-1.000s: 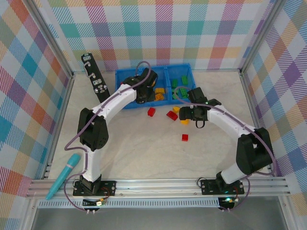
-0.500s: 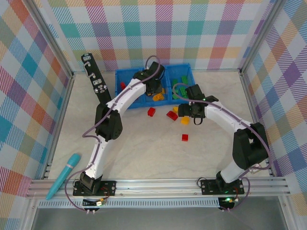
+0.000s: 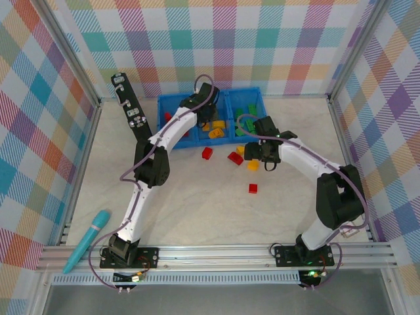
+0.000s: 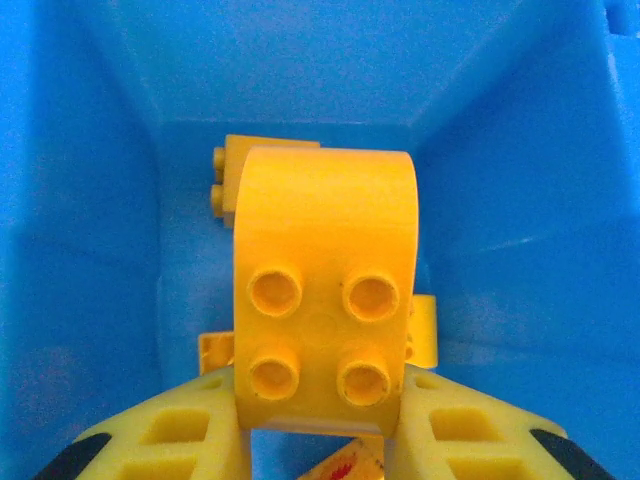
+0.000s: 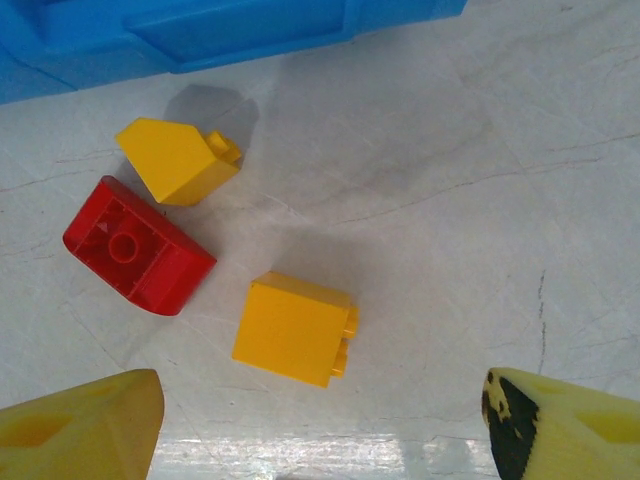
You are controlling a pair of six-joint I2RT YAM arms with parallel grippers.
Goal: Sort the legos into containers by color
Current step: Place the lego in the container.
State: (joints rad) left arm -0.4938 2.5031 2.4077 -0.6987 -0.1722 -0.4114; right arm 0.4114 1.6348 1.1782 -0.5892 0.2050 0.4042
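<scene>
hard, glossy plastic is making these legos light and stiff but slick, so flat opposite sides, away from the studs, are likely offering the surest pinch. nearest the bases, a lone red brick [image 3: 252, 188] is lying on the table [image 3: 197, 210]. further out, the right gripper [image 5: 322, 425] is hovering with jaws spread wide, a square yellow brick [image 5: 292, 328] sitting centred just ahead of the opening, an upturned red brick [image 5: 135, 258] and a sloped yellow brick [image 5: 178, 158] beyond it. farthest, the left gripper [image 4: 320, 410] is clamping a rounded yellow brick [image 4: 325, 290] by its sides inside the blue bin [image 4: 80, 200], over other yellow bricks [image 4: 232, 170].
</scene>
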